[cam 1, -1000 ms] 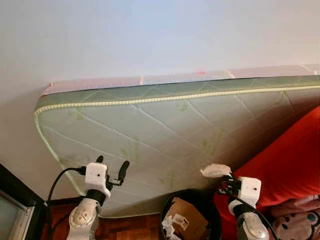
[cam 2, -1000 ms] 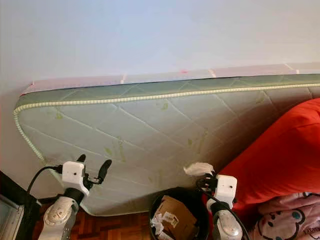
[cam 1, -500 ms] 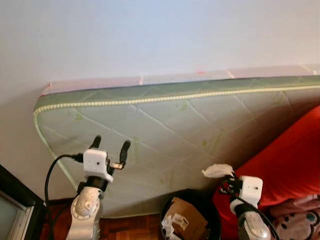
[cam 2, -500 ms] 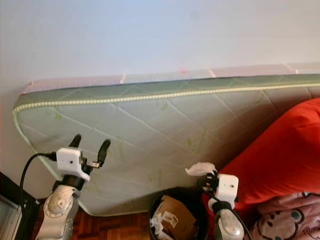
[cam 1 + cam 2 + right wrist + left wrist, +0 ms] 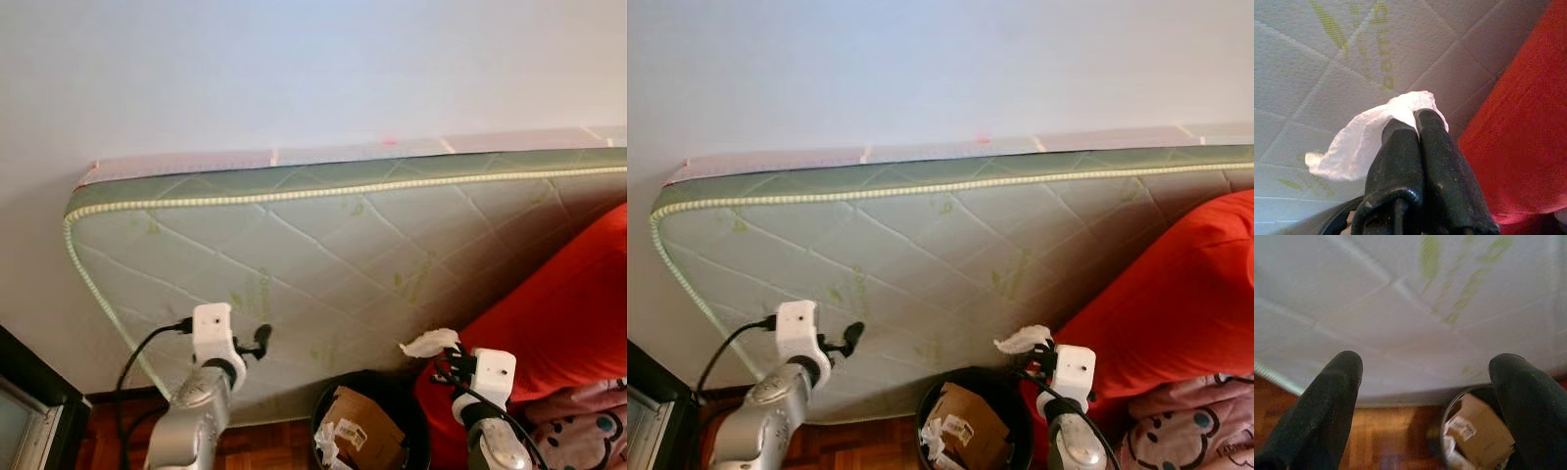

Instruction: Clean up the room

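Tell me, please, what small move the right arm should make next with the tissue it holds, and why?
Probably shift the right tool a little toward the robot's left, over the bin, then open it. Its fingers are shut on the tissue, which sits above the bin's right rim rather than its middle. The bin already holds a cardboard box and paper scraps, so it looks like the drop spot.

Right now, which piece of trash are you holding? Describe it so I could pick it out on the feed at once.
Find the green quilted mattress leaning against the wall, then the black trash bin at its foot. Just right of the bin, the right gripper is shut on a crumpled white tissue. Unlike the cardboard and paper scraps in the bin, it is held in the air above the rim.
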Controlling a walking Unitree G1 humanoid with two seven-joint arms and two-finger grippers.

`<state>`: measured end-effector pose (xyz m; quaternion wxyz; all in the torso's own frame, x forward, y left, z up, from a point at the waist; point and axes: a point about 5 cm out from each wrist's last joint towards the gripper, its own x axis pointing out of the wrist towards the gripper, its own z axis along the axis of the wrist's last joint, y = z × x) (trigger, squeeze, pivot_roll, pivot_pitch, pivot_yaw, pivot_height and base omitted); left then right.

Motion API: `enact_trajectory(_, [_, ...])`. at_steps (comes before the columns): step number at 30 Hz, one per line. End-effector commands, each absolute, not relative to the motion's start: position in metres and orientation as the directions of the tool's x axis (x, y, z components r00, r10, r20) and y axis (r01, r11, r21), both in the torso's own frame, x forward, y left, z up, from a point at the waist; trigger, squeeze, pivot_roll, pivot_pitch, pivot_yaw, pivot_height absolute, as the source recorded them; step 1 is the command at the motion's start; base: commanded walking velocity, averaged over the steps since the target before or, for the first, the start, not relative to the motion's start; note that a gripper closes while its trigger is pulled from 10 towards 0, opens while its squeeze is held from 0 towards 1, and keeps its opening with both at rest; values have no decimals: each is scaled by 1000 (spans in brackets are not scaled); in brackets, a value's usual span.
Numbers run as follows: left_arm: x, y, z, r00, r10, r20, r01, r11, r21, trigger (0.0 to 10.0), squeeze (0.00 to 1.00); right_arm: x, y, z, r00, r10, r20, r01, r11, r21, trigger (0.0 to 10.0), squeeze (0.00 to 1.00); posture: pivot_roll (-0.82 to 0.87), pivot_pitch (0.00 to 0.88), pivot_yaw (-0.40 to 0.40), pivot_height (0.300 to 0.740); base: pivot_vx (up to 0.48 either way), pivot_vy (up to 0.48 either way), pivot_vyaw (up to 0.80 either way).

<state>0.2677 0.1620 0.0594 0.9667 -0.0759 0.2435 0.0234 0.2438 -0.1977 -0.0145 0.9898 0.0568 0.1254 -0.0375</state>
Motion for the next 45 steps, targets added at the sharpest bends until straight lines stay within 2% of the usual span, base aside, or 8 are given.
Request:
enact_trajectory(1, [268,162,64,880,3,-476,-71,990,-125,10000,0,244,-200,-14,964,-68,-256,96,991,98,10000,0,76,0,-61,726,0,0,0])
enact_trajectory(8, [265,162,70,859,-16,-512,-45,993,-106,10000,0,244,-199,-15,963,-67,-263,96,990,102,10000,0,78,0,-60,726,0,0,0])
enact_trajectory(11, [273,155,97,953,-107,-284,118,993,24,10000,0,244,-199,-15,962,-67,-264,97,990,102,10000,0,80,0,-60,726,0,0,0])
enact_trajectory(18, [263,154,111,984,-167,-61,172,979,109,10000,0,244,-199,-14,962,-70,-262,100,990,101,10000,0,78,0,-61,726,0,0,0])
enact_trajectory(20, [259,156,111,986,-166,-29,169,970,177,10000,0,244,-200,-14,963,-72,-261,102,990,101,10000,0,79,0,-63,726,0,0,0])
enact_trajectory(21, [255,156,111,981,-196,2,187,939,290,10000,0,244,-201,-14,962,-76,-260,106,989,101,10000,0,80,0,-64,726,0,0,0])
enact_trajectory(22, [254,155,110,978,-206,8,193,928,319,10000,0,244,-201,-14,962,-77,-260,107,989,101,10000,0,80,0,-64,726,0,0,0])
enact_trajectory(45, [260,171,103,988,-123,96,94,960,263,10000,0,243,-200,-10,971,-111,-213,135,985,104,10000,0,65,0,-28,726,0,0,0])
